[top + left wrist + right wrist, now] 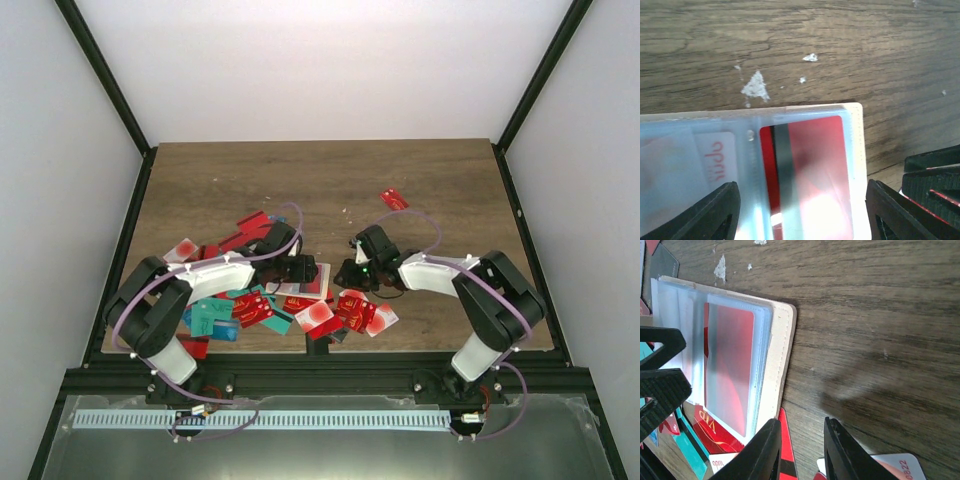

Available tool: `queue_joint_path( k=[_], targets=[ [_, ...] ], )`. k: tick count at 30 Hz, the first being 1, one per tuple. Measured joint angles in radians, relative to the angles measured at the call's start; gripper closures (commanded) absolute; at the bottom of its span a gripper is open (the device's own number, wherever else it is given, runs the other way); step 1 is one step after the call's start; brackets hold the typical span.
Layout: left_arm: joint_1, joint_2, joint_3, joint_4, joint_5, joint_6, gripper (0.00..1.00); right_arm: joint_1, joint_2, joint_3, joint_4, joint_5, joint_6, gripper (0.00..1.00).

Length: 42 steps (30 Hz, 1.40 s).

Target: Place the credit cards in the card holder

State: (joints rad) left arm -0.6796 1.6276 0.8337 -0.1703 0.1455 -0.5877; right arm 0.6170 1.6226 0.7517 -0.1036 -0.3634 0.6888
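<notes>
The card holder [858, 150] lies open on the wood, tan rim around clear plastic sleeves. A red credit card [812, 170] with a dark stripe sits inside the top sleeve. My left gripper [802, 212] hangs just above it, open, its fingers [715, 212] straddling the sleeve and touching nothing. From the right wrist the holder [776, 355] and its red card [732, 365] show at left. My right gripper [801, 450] stands part shut beside the holder's edge, empty, over a loose red card [786, 445]. In the top view both grippers [300, 270] [347, 274] meet at the holder [316, 288].
Several loose credit cards [250, 310], red, teal and white, lie scattered in front of the left arm and between the arms. One red card [394, 199] lies alone farther back on the right. A white card [895, 465] lies under my right finger. Walls enclose the table.
</notes>
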Motion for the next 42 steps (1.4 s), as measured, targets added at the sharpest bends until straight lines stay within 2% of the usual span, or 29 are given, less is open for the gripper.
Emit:
queue_joint_path(
  k=[6, 11, 17, 22, 27, 33, 38, 42],
  targets=[
    [0.0, -0.054, 0.026, -0.122, -0.104, 0.039, 0.3, 0.0, 0.032, 0.014, 0.022, -0.029, 0.0, 0.73],
    [0.0, -0.113, 0.054, -0.232, -0.25, 0.065, 0.32, -0.002, 0.041, 0.014, 0.041, -0.061, 0.0, 0.71],
    [0.0, -0.109, 0.064, -0.315, -0.401, 0.079, 0.34, -0.017, 0.056, 0.014, 0.083, -0.119, 0.009, 0.66],
    [0.0, -0.082, 0.064, -0.326, -0.441, 0.091, 0.37, -0.034, 0.084, 0.014, 0.111, -0.165, 0.026, 0.62],
    [0.0, -0.056, 0.063, -0.323, -0.47, 0.096, 0.49, -0.051, 0.101, 0.014, 0.133, -0.199, 0.041, 0.59],
    [0.0, -0.026, 0.056, -0.301, -0.493, 0.105, 0.58, -0.054, 0.134, 0.025, 0.173, -0.246, 0.061, 0.59],
    [0.0, -0.001, 0.039, -0.278, -0.496, 0.116, 0.78, -0.054, 0.156, 0.032, 0.203, -0.279, 0.076, 0.59],
    [0.001, 0.006, 0.028, -0.261, -0.497, 0.118, 0.87, -0.055, 0.175, 0.043, 0.216, -0.299, 0.087, 0.6]
  ],
)
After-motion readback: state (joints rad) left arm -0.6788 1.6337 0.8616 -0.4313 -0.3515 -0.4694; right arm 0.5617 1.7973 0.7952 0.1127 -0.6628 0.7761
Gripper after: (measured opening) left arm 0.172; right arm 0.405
